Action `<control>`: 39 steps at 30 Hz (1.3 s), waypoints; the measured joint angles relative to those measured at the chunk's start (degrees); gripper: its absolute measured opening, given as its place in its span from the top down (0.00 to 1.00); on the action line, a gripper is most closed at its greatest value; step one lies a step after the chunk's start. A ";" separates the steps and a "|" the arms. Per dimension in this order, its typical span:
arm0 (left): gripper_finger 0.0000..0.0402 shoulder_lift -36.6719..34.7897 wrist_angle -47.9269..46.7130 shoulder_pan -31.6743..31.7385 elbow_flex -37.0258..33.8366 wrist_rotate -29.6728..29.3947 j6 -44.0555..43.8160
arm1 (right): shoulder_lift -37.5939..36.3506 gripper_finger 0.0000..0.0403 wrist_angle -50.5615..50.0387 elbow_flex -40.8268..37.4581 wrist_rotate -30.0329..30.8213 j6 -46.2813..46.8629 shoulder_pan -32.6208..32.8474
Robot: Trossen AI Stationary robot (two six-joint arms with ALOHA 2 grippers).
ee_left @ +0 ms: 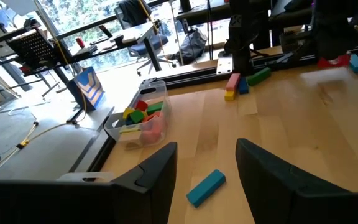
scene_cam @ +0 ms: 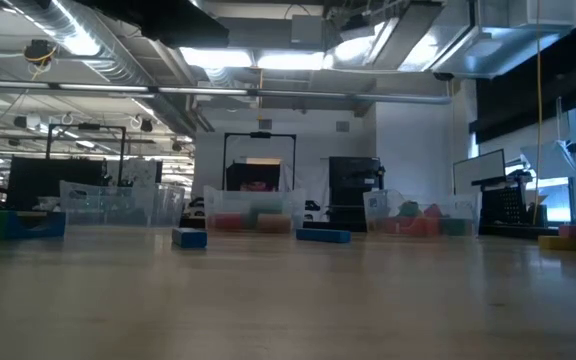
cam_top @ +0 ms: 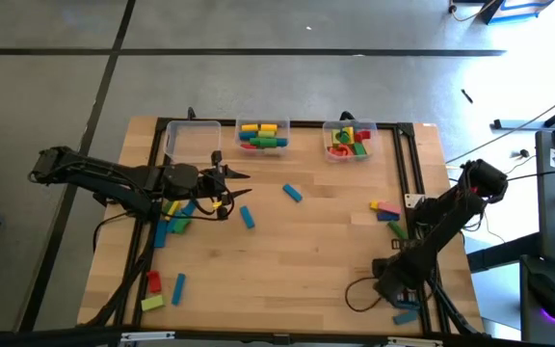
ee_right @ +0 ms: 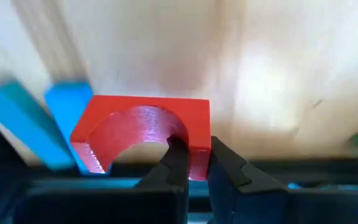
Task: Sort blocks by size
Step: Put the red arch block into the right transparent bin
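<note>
Coloured blocks lie scattered on the wooden table point(cam_top: 297, 260). My right gripper point(ee_right: 197, 149) is low at the near right corner, shut on a red arch-shaped block point(ee_right: 142, 134). Two blue blocks point(ee_right: 67, 118) lie just beside it. My left gripper point(cam_top: 234, 190) hovers open over the left middle of the table, holding nothing. A blue block point(ee_left: 205, 186) lies on the wood below its fingers. Three clear bins stand along the far edge. The left bin point(cam_top: 194, 142) is empty. The middle bin point(cam_top: 263, 135) and the right bin point(cam_top: 350, 140) hold blocks. My right gripper pinches one leg of the red arch point(ee_right: 197, 158), at the block's end, between its two fingers. The fingers come steeply from above. The arch's hollow side faces the gripper and the rest of the block juts out sideways from the hold.
Loose blocks: blue ones point(cam_top: 292, 193) point(cam_top: 248, 218) mid-table, a cluster point(cam_top: 176, 220) under the left arm, red, blue and yellow-green ones point(cam_top: 152, 281) at the near left, pink, yellow and green ones point(cam_top: 385, 207) at the right. A black frame rail point(cam_top: 417, 183) runs along the right side.
</note>
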 joint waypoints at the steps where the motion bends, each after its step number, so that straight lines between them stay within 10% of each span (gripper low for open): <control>1: 0.60 0.00 -0.02 0.01 0.00 0.00 0.00 | -0.85 0.92 0.15 0.00 1.51 -0.01 -1.11; 21: 0.60 0.00 -0.39 -0.12 0.00 0.02 -4.28 | -22.15 0.92 0.77 0.04 41.24 0.48 -31.49; 39: 0.60 0.00 -0.07 0.01 0.00 -0.15 -4.67 | -19.30 0.92 15.65 -1.13 61.14 -27.34 -70.79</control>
